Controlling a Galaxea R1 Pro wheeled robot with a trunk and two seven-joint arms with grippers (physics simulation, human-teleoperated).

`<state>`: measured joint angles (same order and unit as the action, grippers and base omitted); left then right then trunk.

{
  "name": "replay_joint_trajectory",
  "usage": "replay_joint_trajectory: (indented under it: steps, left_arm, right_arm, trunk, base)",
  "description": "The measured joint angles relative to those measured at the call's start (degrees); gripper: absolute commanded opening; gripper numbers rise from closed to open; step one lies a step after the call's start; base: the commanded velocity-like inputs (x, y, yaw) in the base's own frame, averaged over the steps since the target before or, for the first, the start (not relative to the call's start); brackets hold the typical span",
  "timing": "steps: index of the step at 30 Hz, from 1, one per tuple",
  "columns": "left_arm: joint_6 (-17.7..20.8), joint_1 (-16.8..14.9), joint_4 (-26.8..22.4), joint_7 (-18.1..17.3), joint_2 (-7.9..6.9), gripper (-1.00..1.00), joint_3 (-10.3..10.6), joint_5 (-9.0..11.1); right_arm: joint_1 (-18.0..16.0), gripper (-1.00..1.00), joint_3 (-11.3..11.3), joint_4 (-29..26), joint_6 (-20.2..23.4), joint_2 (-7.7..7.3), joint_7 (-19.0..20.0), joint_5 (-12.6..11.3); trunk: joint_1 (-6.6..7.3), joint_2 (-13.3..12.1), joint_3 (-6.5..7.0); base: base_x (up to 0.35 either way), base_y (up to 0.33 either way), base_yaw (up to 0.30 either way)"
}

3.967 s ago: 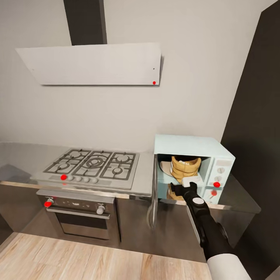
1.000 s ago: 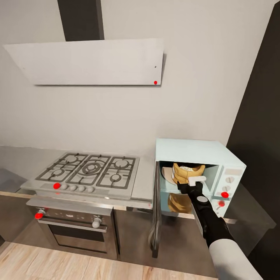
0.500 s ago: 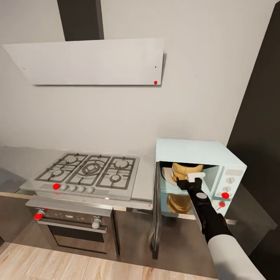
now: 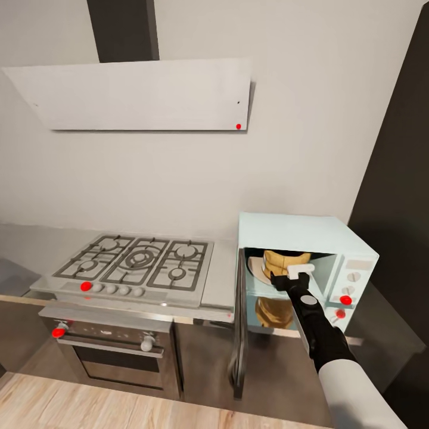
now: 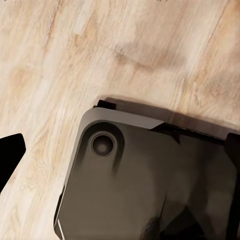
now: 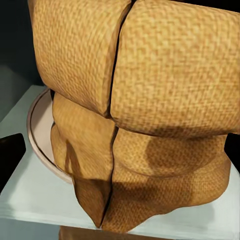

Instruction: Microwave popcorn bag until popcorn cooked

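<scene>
The grey wall (image 4: 179, 179) fills most of the head view, with a white slanted hood (image 4: 137, 95) mounted on it and a dark panel (image 4: 399, 179) at the right edge. Below the hood a gas hob (image 4: 134, 262) sits in the countertop (image 4: 220, 280), above a steel oven (image 4: 113, 345) with round knobs. A wood floor (image 4: 89, 405) runs along the bottom.

The microwave (image 4: 298, 229) stands on the countertop right of the hob, pale mint-blue, its door (image 4: 239, 322) swung wide open toward the camera, its white control panel (image 4: 351, 286) on the right. Inside, on the round plate (image 6: 37, 130), stands the popcorn bag (image 4: 285, 261), upright and bulging; in the right wrist view its woven tan folds (image 6: 130, 110) rise just ahead of the fingers.

The right arm (image 4: 333, 357) reaches into the cavity, and the right gripper (image 4: 292, 275) is just in front of the bag's lower half. One dark fingertip (image 6: 10, 155) shows off to the side of the bag, apart from it, so the jaws look spread and hold nothing.

The left wrist view looks down at the floor and the robot's dark base (image 5: 145, 180), with one dark fingertip (image 5: 10, 155) at each side edge; the left gripper looks spread.
</scene>
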<state>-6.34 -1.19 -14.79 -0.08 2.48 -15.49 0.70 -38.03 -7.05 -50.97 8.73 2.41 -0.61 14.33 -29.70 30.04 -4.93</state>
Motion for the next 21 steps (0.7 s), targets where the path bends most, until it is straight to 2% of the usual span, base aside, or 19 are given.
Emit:
replay_joint_trajectory:
  steps: [4,17,21]
  left_arm:
    - [0.0,0.0,0.0,0.0,-0.04,1.00,-0.1,0.0]
    - [0.0,0.1,0.0,0.0,0.03,1.00,0.0,-0.1]
    - [0.0,0.1,0.0,0.0,0.03,1.00,0.0,-0.1]
  right_arm:
    - [0.0,1.00,0.0,0.0,0.1,0.00,0.0,0.0]
    - [0.2,1.00,-0.1,0.1,0.1,-0.16,0.0,0.0]
    - [0.2,1.00,-0.1,0.1,0.1,-0.17,0.0,0.1]
  trunk:
    - [0.00,0.0,0.00]
    - [-0.01,0.0,0.00]
    - [0.01,0.0,0.00]
  base:
    - [0.110,0.000,0.000]
    - [0.005,0.000,0.000]
    - [0.181,0.000,0.000]
